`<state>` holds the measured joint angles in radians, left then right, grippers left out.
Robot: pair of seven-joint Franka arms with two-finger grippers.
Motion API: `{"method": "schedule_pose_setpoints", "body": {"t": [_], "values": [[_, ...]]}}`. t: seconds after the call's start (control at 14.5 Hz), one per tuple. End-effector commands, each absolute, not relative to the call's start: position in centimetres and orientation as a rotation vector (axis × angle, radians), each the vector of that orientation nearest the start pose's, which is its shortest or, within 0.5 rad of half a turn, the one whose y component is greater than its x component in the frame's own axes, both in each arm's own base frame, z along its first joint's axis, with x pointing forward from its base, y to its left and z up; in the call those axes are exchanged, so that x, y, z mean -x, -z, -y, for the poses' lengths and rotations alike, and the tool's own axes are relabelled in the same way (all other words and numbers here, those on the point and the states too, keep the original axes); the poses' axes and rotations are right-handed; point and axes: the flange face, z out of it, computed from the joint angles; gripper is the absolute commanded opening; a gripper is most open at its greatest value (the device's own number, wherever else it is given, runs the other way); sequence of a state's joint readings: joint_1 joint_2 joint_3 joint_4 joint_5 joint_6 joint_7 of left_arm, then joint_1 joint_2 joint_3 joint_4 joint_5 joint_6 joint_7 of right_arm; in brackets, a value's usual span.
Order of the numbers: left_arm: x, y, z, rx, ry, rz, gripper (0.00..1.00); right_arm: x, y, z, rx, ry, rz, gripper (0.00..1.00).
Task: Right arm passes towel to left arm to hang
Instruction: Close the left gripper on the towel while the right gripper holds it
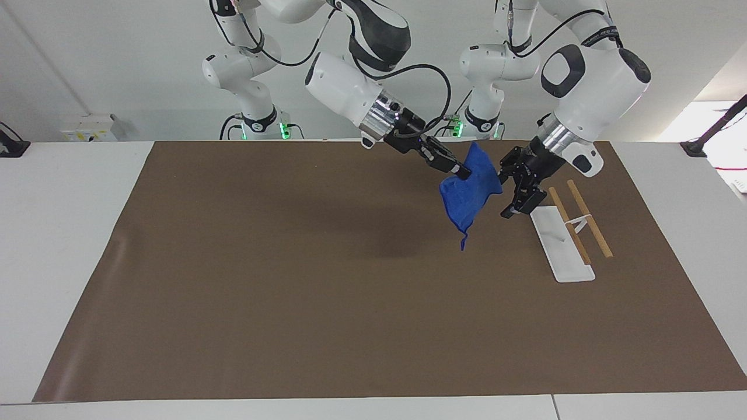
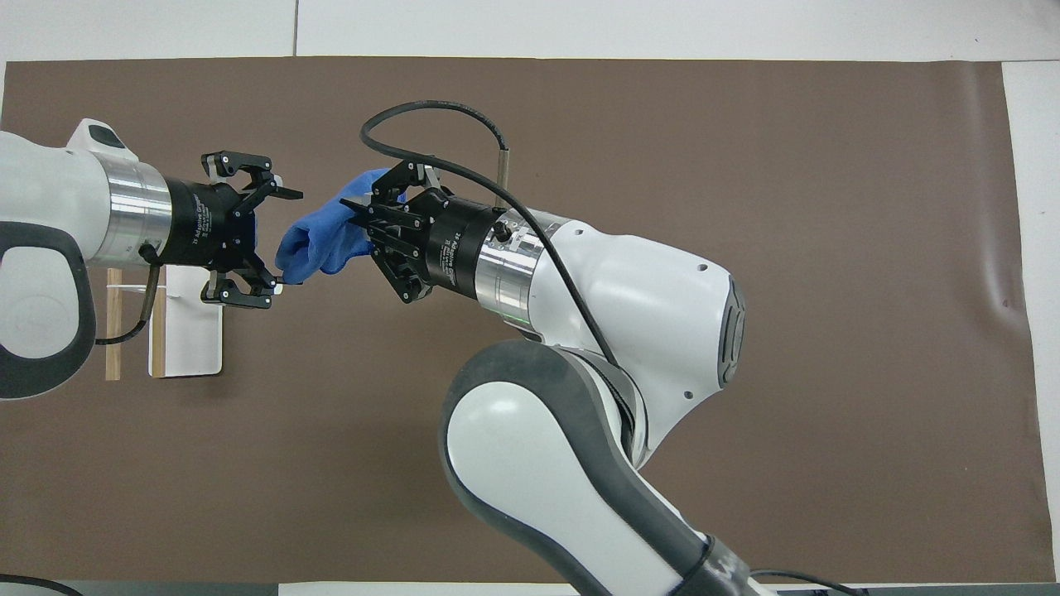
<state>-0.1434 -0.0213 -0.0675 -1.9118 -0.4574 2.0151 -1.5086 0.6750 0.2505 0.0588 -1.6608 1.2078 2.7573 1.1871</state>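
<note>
Right gripper [image 1: 462,171] [image 2: 354,217] clamped on the towel's [image 1: 467,195] [image 2: 319,244] upper edge, holding it in the air over the brown mat [image 1: 292,280] [image 2: 745,124]; cloth hangs down, loop at the bottom. Left gripper [image 1: 506,185] [image 2: 286,240] just beside the towel, fingers spread wide around its free edge, not closed on it. White rack [image 1: 560,245] [image 2: 192,331] with two wooden rods [image 1: 589,219] [image 2: 113,331] lies on the mat toward the left arm's end.

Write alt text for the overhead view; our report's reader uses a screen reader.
The right gripper holds a blue towel in the air over a brown mat, offering it to the open left gripper, whose fingers flank the towel's free end. A white rack with two wooden bars stands under the left arm.
</note>
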Motion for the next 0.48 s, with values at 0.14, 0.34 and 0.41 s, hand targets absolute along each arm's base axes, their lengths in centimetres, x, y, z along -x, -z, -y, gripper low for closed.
{"method": "schedule_pose_setpoints", "body": {"t": [0.14,0.34,0.41], "values": [[-53.4,-51.1,15.7,2.463,-0.508,2.454,0.94,-53.5,-53.7,-42.3,1.508,-0.359,-1.342,0.0],[-55.0,-52.7,15.4,2.466,-0.475,2.55,0.0,-53.5,-53.7,-42.2,1.507,-0.358,-1.343,0.0],[-55.4,-52.5,15.3,2.461,-0.479,2.556,0.0,-53.5,-53.7,-42.2,1.508,-0.357,-1.342,0.0]]}}
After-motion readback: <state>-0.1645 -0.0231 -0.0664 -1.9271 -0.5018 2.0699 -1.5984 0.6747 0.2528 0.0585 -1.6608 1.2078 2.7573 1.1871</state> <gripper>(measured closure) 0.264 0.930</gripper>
